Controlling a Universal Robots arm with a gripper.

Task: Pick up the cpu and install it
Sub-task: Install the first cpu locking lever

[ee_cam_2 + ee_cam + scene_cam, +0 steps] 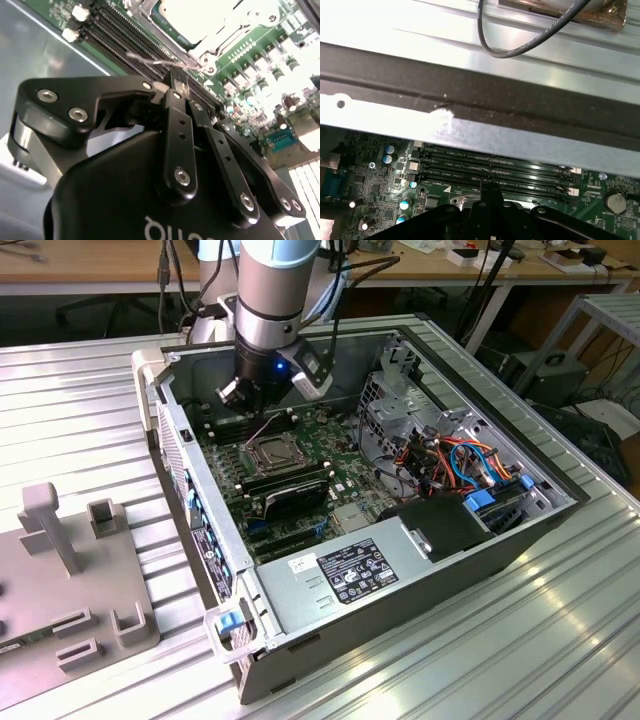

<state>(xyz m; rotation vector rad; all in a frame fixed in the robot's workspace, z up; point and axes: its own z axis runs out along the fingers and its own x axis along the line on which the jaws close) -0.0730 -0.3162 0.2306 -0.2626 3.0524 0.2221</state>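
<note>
1. An open computer case lies on its side on a ribbed metal bench, its green motherboard facing up.
2. The arm reaches down into the case, and the gripper hangs just above the board at about 11 o'clock from the socket in the exterior view.
3. The cpu sits in the socket near the middle of the board, its dull silver top showing inside the metal frame; in the second wrist view it appears as a pale square just past the fingertips.
4. In the second wrist view the black fingers are pressed together at their tips, clenched with nothing visible between them.
5. A thin wire lever lies across the board right at the fingertips; whether they touch it cannot be told.
6. Empty black memory slots run in parallel rows beside the socket in the first wrist view, just beyond the gripper.
7. At 6 o'clock from the socket, two black memory sticks stand in their slots.
8. The silver power supply fills the near end of the case, and a grey fixture rests on the bench at the exterior view's left.
</note>
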